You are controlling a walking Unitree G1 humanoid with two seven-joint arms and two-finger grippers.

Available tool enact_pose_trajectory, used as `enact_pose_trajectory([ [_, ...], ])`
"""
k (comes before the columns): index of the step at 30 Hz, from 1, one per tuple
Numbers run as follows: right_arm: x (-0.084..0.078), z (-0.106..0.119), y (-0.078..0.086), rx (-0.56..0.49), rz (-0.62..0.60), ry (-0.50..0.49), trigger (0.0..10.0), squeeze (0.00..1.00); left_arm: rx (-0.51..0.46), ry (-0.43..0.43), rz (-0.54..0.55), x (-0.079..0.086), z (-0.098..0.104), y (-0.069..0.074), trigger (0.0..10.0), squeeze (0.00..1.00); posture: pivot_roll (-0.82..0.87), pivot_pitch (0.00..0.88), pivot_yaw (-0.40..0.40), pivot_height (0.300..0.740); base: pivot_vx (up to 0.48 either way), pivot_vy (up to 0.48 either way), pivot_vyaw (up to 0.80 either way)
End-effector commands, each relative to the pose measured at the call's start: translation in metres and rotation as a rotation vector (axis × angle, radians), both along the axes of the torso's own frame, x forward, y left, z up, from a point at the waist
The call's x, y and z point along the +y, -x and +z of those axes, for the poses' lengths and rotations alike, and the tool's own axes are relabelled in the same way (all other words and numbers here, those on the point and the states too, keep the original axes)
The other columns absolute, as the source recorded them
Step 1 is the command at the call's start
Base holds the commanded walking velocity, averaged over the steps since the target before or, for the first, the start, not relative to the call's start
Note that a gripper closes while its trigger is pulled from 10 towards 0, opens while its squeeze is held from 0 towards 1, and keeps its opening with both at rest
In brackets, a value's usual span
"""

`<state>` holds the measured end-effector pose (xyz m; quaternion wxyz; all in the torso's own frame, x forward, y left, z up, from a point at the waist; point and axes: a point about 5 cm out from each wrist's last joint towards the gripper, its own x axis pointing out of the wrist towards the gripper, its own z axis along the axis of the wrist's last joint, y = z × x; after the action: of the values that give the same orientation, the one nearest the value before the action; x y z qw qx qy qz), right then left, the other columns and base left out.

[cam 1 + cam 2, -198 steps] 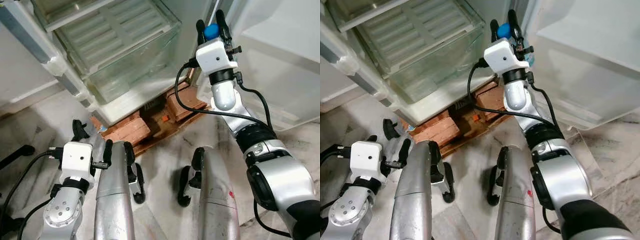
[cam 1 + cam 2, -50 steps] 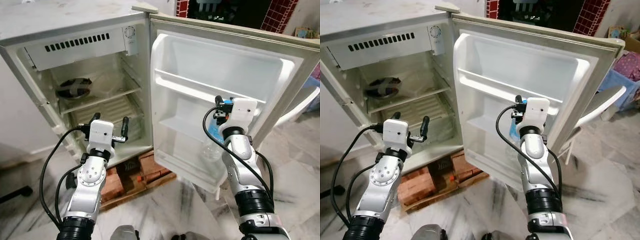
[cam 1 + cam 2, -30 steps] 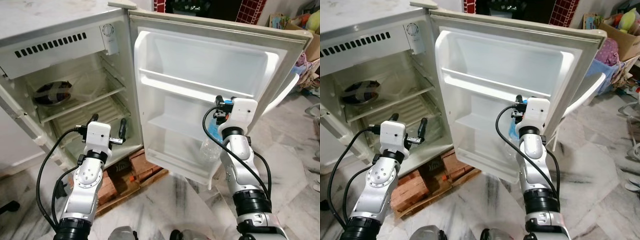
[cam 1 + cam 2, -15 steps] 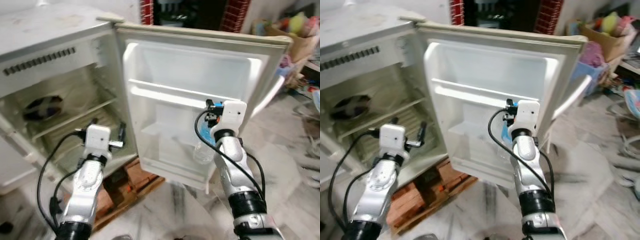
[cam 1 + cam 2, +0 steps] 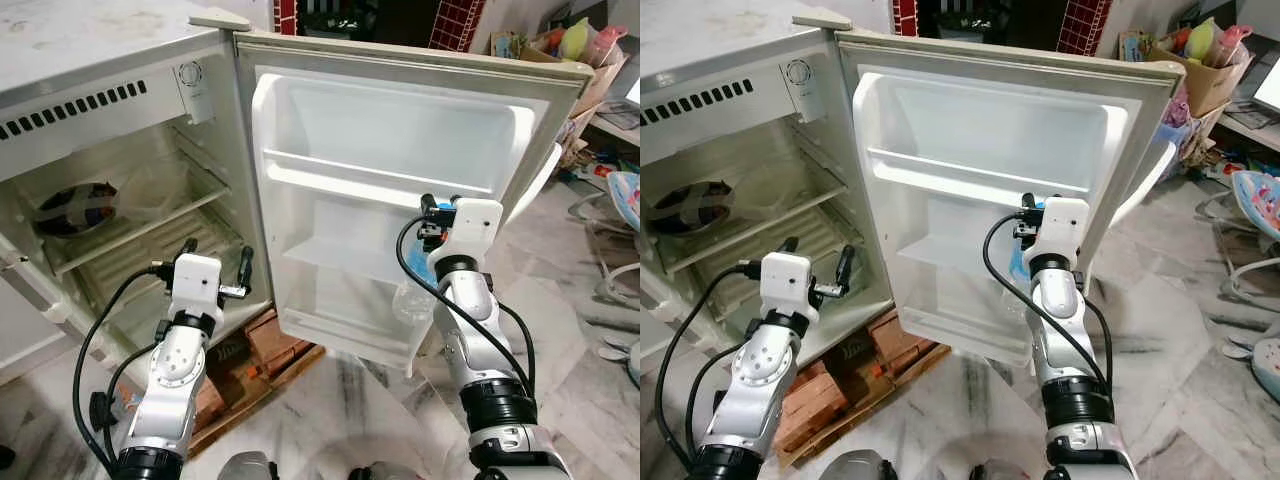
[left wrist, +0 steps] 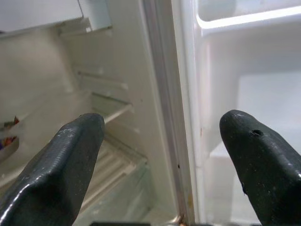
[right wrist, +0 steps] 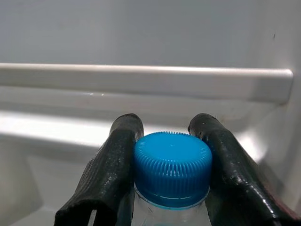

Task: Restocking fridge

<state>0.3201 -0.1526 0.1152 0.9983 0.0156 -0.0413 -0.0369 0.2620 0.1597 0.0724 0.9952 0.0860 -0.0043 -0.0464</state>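
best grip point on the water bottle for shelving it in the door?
Probably the neck, just under the blue cap, coming from above along the bottle's axis. The right gripper holds the water bottle there now: the cap's ridged rim sits between the fingers, and the clear body hangs upright below.

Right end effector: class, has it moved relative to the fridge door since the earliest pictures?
Yes. The right end effector, shut on the bottle, has risen from the foot of the door to its middle shelves.
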Motion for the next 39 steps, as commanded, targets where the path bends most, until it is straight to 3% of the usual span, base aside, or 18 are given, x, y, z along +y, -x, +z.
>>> enact_pose_trajectory([
  [1,0.0031,0.0085,-0.0001,-0.045,0.02,0.003,10.0,0.0,-0.014,-0.002,-0.01,-0.0016,0.0045,-0.0005,10.0,0.0,0.13,0.0,-0.009,0.736,0.0,0.0,0.0],
  [22,0.0028,0.0078,0.0018,-0.048,0.021,-0.003,10.0,0.0,-0.019,-0.012,0.001,-0.001,0.0065,-0.003,10.0,0.0,0.12,0.0,0.002,0.653,0.0,0.0,0.0],
  [39,0.0012,0.0081,0.0019,-0.047,0.014,0.008,10.0,0.0,-0.033,-0.026,-0.004,-0.0004,0.0086,-0.0021,10.0,0.0,0.11,0.0,0.001,0.653,0.0,0.0,0.0],
])
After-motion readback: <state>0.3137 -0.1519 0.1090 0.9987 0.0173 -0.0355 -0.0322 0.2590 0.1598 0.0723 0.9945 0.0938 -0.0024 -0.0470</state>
